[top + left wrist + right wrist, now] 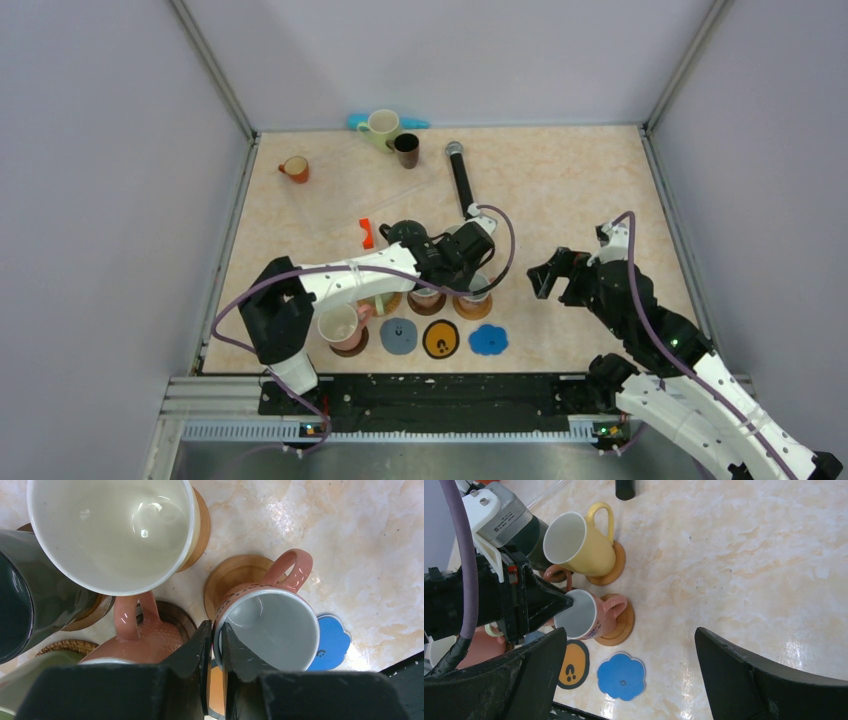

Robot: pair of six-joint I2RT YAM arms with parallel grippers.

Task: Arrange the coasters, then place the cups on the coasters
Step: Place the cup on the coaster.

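My left gripper point(216, 630) is shut on the rim of a pink cup point(270, 630), one finger inside and one outside. That cup stands on a round wooden coaster point(619, 625). Beside it a yellow cup point(579, 545) rests on another wooden coaster point(616, 565). A second pink cup point(145, 640) and a dark green cup point(20, 605) crowd close on the left. Three bare coasters lie in front: grey-blue point(398, 335), black-and-yellow point(441, 339) and blue scalloped point(488, 340). My right gripper point(560, 280) hovers open and empty to the right of the row.
A pale green cup point(380, 125), a dark cup point(406, 150) and an orange cup point(295, 168) stand near the back wall. A black microphone point(460, 175) lies behind the left wrist, with a small red-orange piece point(366, 232) to its left. Another pink cup point(340, 325) sits by the left arm's base.
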